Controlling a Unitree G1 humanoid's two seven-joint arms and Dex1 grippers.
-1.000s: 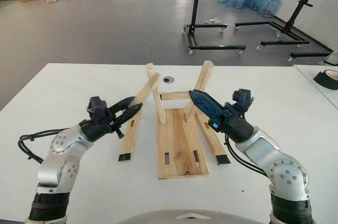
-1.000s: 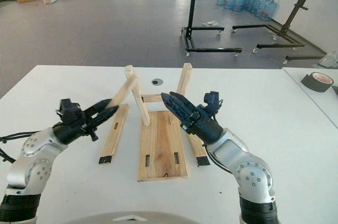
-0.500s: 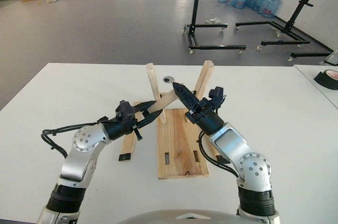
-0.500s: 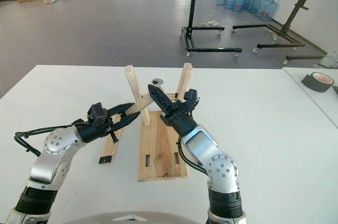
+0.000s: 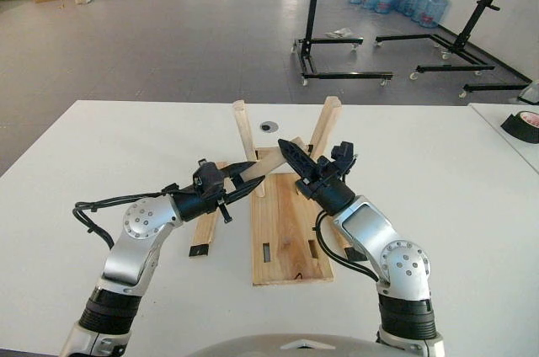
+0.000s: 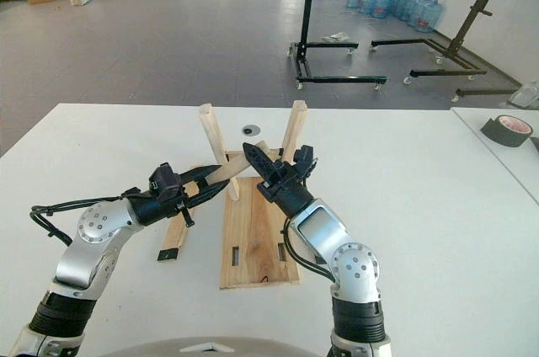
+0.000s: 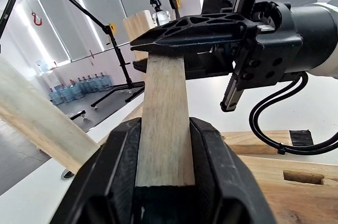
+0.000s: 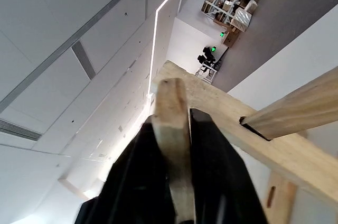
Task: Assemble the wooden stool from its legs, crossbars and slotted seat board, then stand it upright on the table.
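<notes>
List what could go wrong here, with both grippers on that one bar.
1. The left gripper and right gripper both clamp the same bar. Any mismatch between the arms could twist it or make it slip.
2. The bar hangs close to the two upright legs at the far end of the seat board. A swing might knock them loose.

L arm (image 5: 139,231): silver-grey rounded shells, disc joint dotted w/ dark screw holes, black wrist. Black cable loop (image 5: 84,204) trailed off its elbow. R arm (image 5: 383,247) matched, black cable (image 5: 321,239) alongside. L tool (image 5: 257,173) & R tool (image 5: 286,151) were matt black, tapered.
</notes>
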